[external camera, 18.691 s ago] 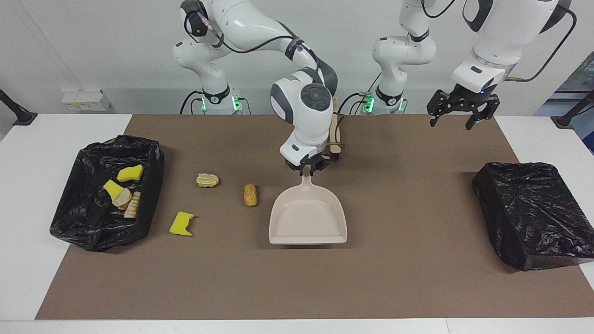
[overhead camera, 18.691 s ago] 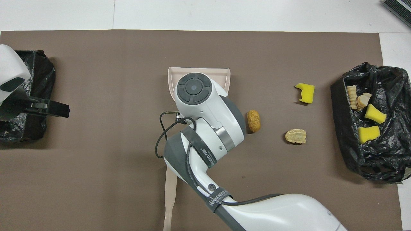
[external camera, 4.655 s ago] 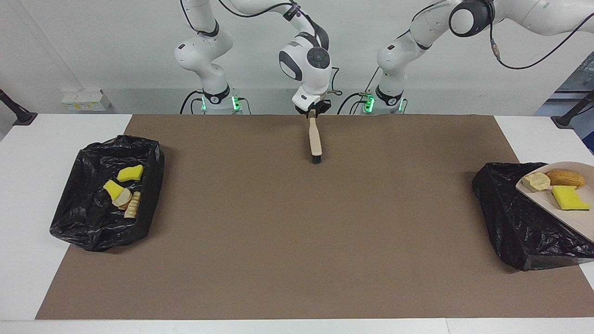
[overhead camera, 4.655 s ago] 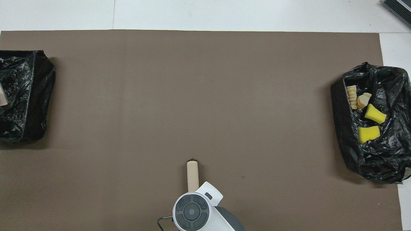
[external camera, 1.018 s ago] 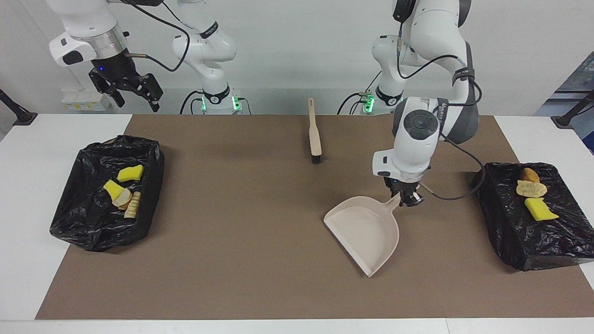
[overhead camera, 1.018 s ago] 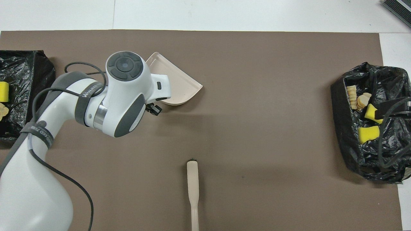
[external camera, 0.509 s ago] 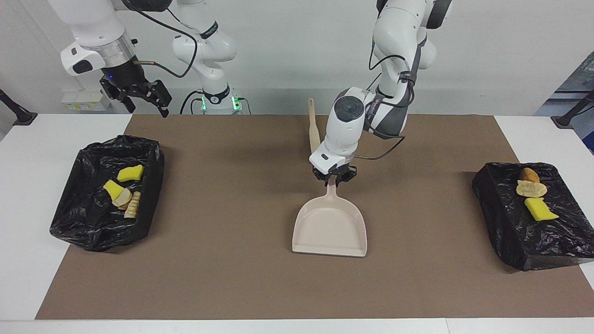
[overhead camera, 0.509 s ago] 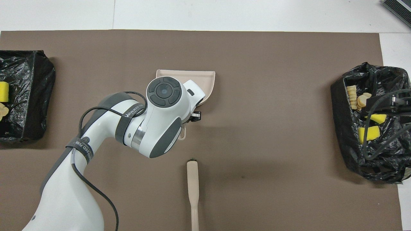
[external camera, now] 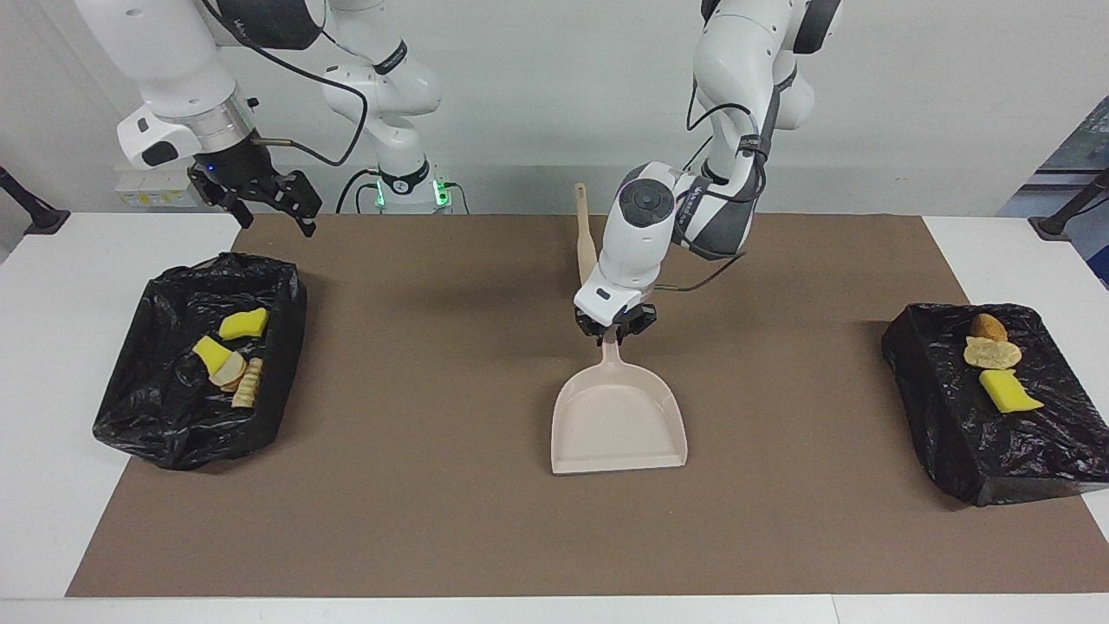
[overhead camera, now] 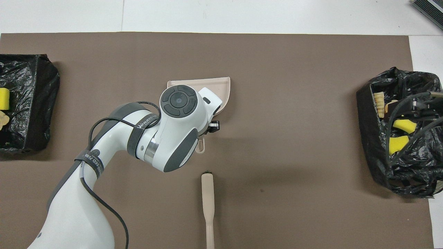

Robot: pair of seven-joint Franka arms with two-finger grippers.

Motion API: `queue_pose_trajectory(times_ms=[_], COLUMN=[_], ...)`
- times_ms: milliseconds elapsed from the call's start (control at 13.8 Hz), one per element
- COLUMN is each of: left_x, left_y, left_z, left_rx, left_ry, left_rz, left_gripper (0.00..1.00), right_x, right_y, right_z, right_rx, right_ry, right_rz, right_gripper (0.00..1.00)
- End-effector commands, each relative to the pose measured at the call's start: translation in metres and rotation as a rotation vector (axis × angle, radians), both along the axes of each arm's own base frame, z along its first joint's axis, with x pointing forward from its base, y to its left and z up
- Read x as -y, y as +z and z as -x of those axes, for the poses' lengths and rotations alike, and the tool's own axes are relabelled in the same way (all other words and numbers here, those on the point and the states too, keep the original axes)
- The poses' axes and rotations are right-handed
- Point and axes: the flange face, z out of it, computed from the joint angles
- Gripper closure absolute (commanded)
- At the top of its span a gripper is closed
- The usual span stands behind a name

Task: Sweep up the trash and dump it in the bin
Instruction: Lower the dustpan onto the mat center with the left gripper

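The beige dustpan [external camera: 619, 416] is empty and sits flat and low at the middle of the brown mat [external camera: 416, 485], its mouth pointing away from the robots. My left gripper [external camera: 613, 334] is shut on its handle; in the overhead view the wrist covers most of the dustpan [overhead camera: 221, 85]. Trash lies on the black bin [external camera: 970, 433] at the left arm's end: a brown piece [external camera: 988, 327], a tan piece [external camera: 992, 353] and a yellow sponge chunk [external camera: 1009, 392]. More trash [external camera: 230, 351] lies in the bin [external camera: 156, 416] at the right arm's end. My right gripper [external camera: 260, 198] hangs open over that bin's near corner.
The beige hand brush [overhead camera: 207, 200] lies on the mat nearer to the robots than the dustpan, its bristle end toward it; the left arm partly hides the brush [external camera: 586, 247] in the facing view. The right arm's cables hang over the bin [overhead camera: 377, 162].
The left gripper has carried the dustpan from near the left arm's bin to the mat's middle and turned its mouth away from the robots. The right gripper drifted slightly toward the mat.
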Motion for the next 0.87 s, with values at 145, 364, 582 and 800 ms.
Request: queue_pose_trajectory(times_ms=[145, 364, 582, 800], left_x=[-0.009, -0.04, -0.112, -0.202], left_y=[0.01, 0.033, 0.053, 0.081], left_z=[0.008, -0.008, -0.032, -0.042], left_rx=[0.004, 0.028, 0.026, 0.032], left_ry=[-0.051, -0.04, -0.173, -0.244], left_rz=[0.013, 0.02, 0.017, 0.016], left_gripper=[0.05, 0.0, 0.0, 0.0], right_x=[-0.003, 0.004, 0.001, 0.001], right_y=[0.003, 0.003, 0.003, 0.003], right_z=[0.004, 0.004, 0.003, 0.003], right_rx=[0.011, 0.011, 0.013, 0.013], right_ry=[0.014, 0.006, 0.011, 0.009], right_rz=[-0.018, -0.021, -0.021, -0.021], right_gripper=[0.0, 0.0, 0.0, 0.0])
